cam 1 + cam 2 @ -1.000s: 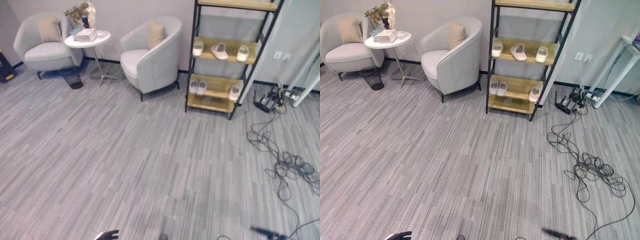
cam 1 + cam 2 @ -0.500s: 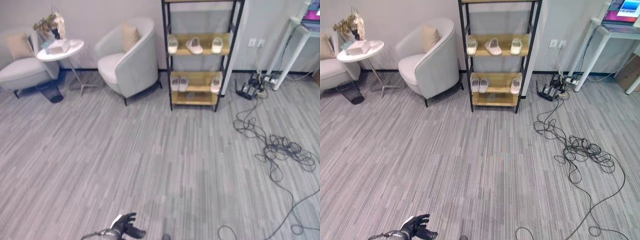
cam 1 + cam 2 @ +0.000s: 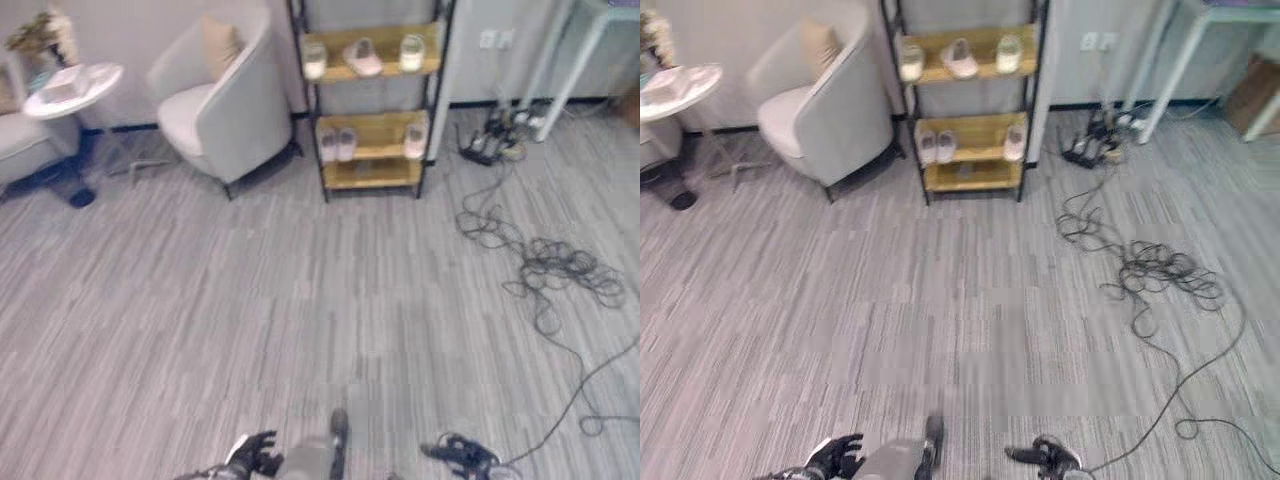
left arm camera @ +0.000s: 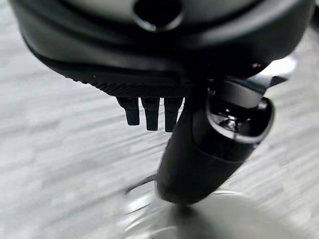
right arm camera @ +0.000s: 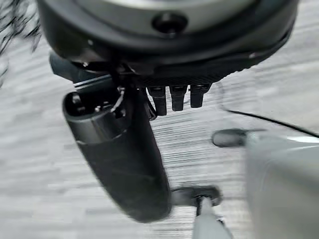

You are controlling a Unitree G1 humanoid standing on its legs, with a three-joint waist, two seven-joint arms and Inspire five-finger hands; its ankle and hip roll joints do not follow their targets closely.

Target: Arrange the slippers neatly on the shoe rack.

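Observation:
The wooden shoe rack [image 3: 372, 178] with a black frame stands against the far wall. Its upper shelf carries three pale slippers [image 3: 362, 58], spaced apart. On the lower shelf a pair of slippers [image 3: 339, 145] lies side by side at the left, and a single slipper [image 3: 416, 142] lies at the right. My left hand [image 3: 250, 455] hangs low near me, far from the rack, fingers spread and holding nothing. My right hand [image 3: 462, 457] hangs low as well, fingers relaxed and empty. Past the straight fingers [image 4: 152, 112] of my left hand there is bare floor.
A light armchair [image 3: 225, 105] stands left of the rack, with a round white side table [image 3: 70, 82] and a dark bin [image 3: 75, 192] further left. Tangled black cables [image 3: 560, 275] lie on the floor at the right, running to a power strip [image 3: 490, 145] by white desk legs [image 3: 565, 60].
The camera has swung right and tilted down, so the rack now sits at top centre. Both hands now show at the bottom edge; the slippers have not moved.

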